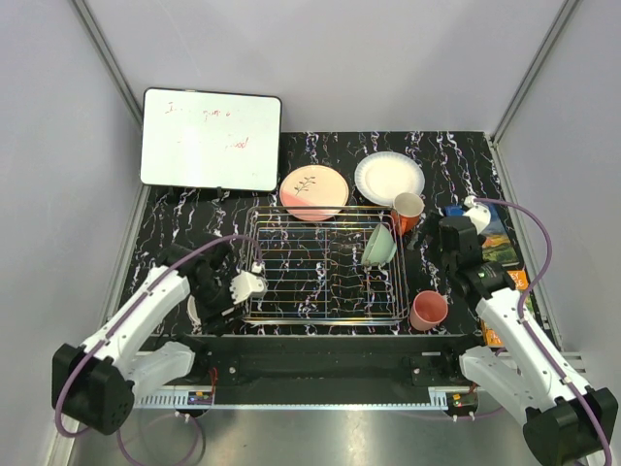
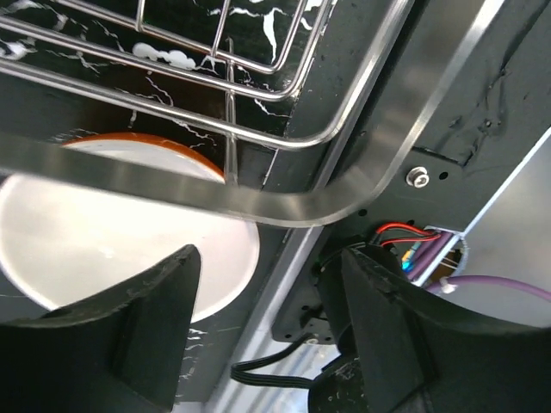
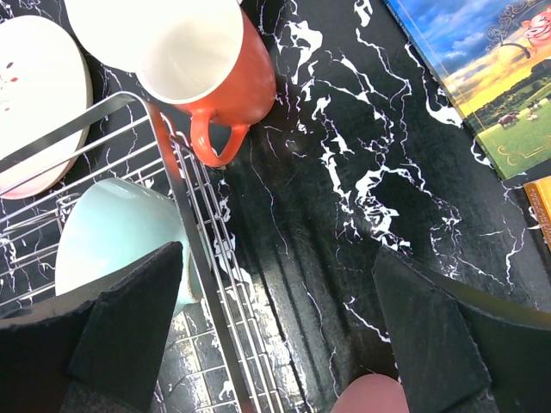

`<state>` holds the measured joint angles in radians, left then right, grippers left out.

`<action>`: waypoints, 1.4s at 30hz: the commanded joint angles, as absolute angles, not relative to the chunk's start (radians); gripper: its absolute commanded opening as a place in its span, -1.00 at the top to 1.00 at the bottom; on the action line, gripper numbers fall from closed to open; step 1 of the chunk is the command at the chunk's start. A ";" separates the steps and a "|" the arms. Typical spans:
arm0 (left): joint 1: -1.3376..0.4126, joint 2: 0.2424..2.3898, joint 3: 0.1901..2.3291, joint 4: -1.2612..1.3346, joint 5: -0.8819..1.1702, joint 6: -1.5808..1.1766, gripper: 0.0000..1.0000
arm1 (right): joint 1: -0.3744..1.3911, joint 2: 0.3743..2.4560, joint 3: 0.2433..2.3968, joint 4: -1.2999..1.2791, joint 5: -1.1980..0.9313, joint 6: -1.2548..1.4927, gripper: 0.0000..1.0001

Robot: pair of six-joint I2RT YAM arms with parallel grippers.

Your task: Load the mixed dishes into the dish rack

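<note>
I have the left gripper (image 2: 267, 331) down by the near left corner of the dish rack (image 1: 325, 262), its jaws apart with nothing between them. What shows in the gap is the rack's rounded corner wire and, past it, the white-inside orange bowl (image 2: 103, 232). That bowl sits mouth-up on the tabletop just outside the rack's left side, near the near edge, and it is the piece I would go for. I judge it stiff and fairly light, but glazed and slick, and likely to chip if I knock it on the wire. I'd pinch the rim with one finger inside and one outside, on the side away from the rack so the corner wire stays clear of my fingers, and lift it straight up before carrying it over the rail. The right gripper (image 3: 275, 344) hangs over the tabletop off the rack's right side, jaws spread wide and empty. The orange mug (image 3: 207, 60) stands just beyond the rack's far right corner with its handle towards me, and the pink cup (image 1: 428, 310) is near the rack's near right corner. The pale green bowl (image 1: 378, 245) is already in the rack, leaning at its right end. The pink-cream plate (image 1: 313, 191) and the white plate (image 1: 389, 178) lie flat beyond the rack's far side — thin edges, awkward to get under.
</note>
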<state>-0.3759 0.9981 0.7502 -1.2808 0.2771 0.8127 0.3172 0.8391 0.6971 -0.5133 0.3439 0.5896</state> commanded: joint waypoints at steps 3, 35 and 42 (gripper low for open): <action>-0.385 1.153 0.753 -1.230 0.203 0.668 0.08 | 0.325 0.815 0.700 -0.492 0.382 0.588 -0.99; -0.278 1.200 0.753 -0.968 0.031 0.578 0.17 | 0.325 0.769 0.676 -0.488 0.354 0.575 -0.99; -0.278 1.226 0.721 -0.934 0.021 0.574 0.30 | 0.325 0.755 0.670 -0.492 0.360 0.572 -0.99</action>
<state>-0.2756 1.2022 0.7311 -0.9775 0.0456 0.5804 0.3180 0.7708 0.6716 -0.5179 0.3500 0.5835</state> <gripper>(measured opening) 0.438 0.994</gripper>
